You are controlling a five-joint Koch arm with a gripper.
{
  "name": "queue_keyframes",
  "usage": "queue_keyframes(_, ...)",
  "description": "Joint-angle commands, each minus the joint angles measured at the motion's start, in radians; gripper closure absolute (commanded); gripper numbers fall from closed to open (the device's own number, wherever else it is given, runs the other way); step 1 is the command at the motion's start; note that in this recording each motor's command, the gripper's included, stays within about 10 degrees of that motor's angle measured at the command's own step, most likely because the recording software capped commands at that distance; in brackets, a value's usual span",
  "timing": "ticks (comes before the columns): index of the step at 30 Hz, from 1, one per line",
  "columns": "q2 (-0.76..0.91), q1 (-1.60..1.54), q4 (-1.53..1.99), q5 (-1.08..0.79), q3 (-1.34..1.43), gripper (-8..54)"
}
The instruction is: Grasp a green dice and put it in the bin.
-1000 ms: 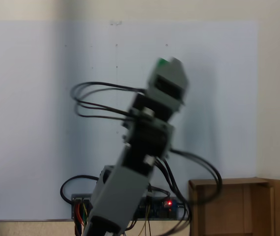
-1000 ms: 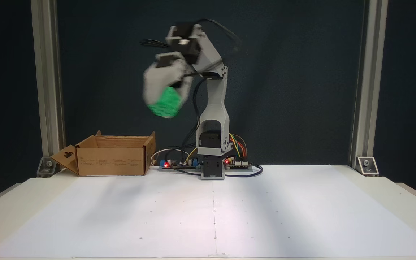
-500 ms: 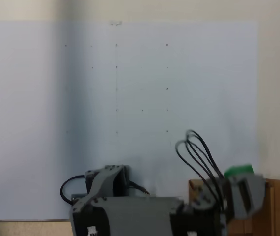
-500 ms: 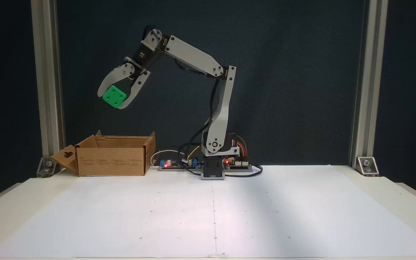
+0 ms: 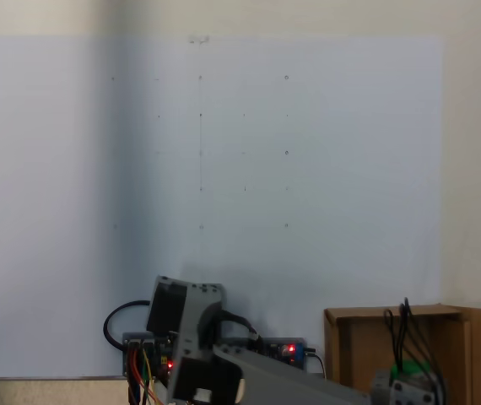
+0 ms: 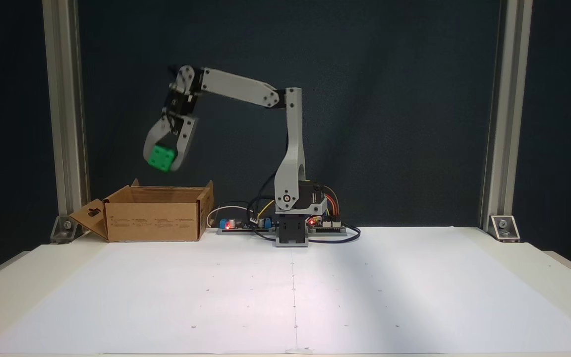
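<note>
The green dice [image 6: 161,157] hangs in the air above the bin [image 6: 154,220], a brown cardboard box with upright flaps at the left of the table. My gripper [image 6: 162,161] points down and is shut on the dice, a short gap above the box's top edge. In a fixed view from above, the dice [image 5: 413,370] shows as a green patch over the bin's tan interior [image 5: 367,350], with the gripper body [image 5: 407,390] and its black cables partly covering it.
White paper [image 6: 290,292] covers the table in front of the arm's base [image 6: 291,233]. Circuit boards with red lights and coloured wires [image 6: 325,223] sit beside the base. Two metal posts [image 6: 65,114] stand at the back corners.
The arm swung from the middle over to the bin and then lowered the gripper with the dice closer to the box's opening.
</note>
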Motion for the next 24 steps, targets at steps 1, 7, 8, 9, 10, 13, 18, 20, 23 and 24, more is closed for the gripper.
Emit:
queue_keyframes(1,-0.021,0.032,-0.089,-0.08,-0.041,34.0)
queue_keyframes(7,-0.101,0.035,-0.086,-0.084,-0.041,34.0)
queue_keyframes(8,-0.109,0.035,-0.086,-0.084,-0.041,33.9)
queue_keyframes(9,-0.118,0.035,-0.086,-0.083,-0.041,33.9)
queue_keyframes(10,-0.121,0.035,-0.087,-0.084,-0.041,34.0)
queue_keyframes(13,-0.143,0.035,-0.086,-0.083,-0.041,33.9)
queue_keyframes(18,-0.146,0.035,-0.086,-0.081,-0.011,22.3)
queue_keyframes(20,-0.146,0.035,-0.086,-0.077,0.041,11.8)
queue_keyframes(23,-0.146,0.035,-0.086,-0.061,0.066,2.4)
queue_keyframes(24,-0.146,0.035,-0.086,-0.049,0.067,2.4)
